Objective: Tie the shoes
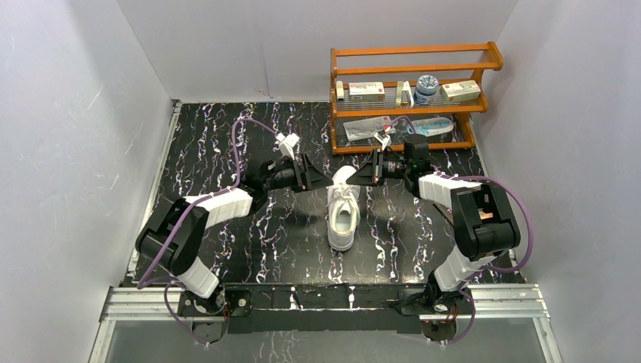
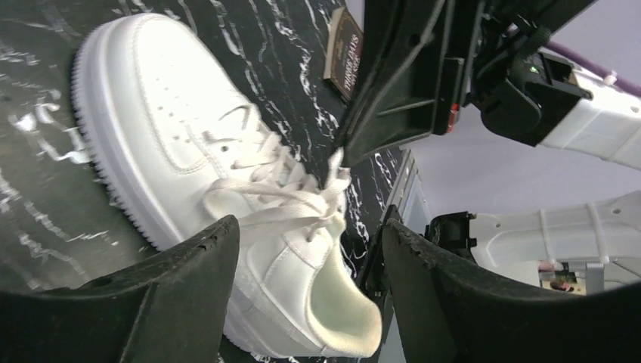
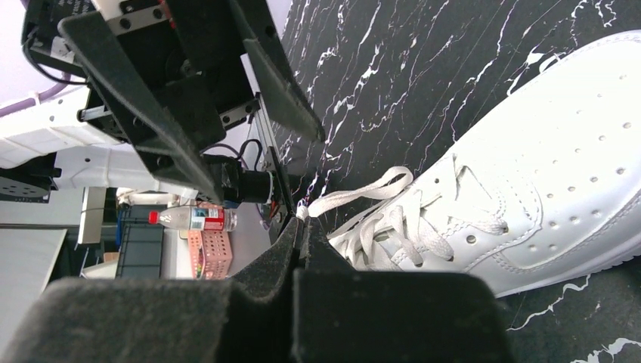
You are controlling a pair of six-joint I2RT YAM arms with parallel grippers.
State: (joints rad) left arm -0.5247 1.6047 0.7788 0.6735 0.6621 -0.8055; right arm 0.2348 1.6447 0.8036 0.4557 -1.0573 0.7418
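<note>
Mid-desk, thin white lace (image 3: 349,197) of the all-white low-top sneaker (image 1: 343,215) is pinched in the right gripper (image 3: 301,227); left gripper (image 2: 308,231) is spread wide.

Robot test cell, lab setting. Black marbled tabletop (image 1: 204,144) walled by plain white panels (image 1: 68,113) on three sides. Aluminium rail (image 1: 514,302) along its near edge carries cabled left arm (image 1: 219,206) and right arm (image 1: 484,219). Wooden rack (image 1: 412,51) at its far right corner.

White sneaker (image 1: 342,215) and laces (image 2: 264,190), black white-veined table (image 1: 287,246), orange rack (image 1: 416,51)
</note>
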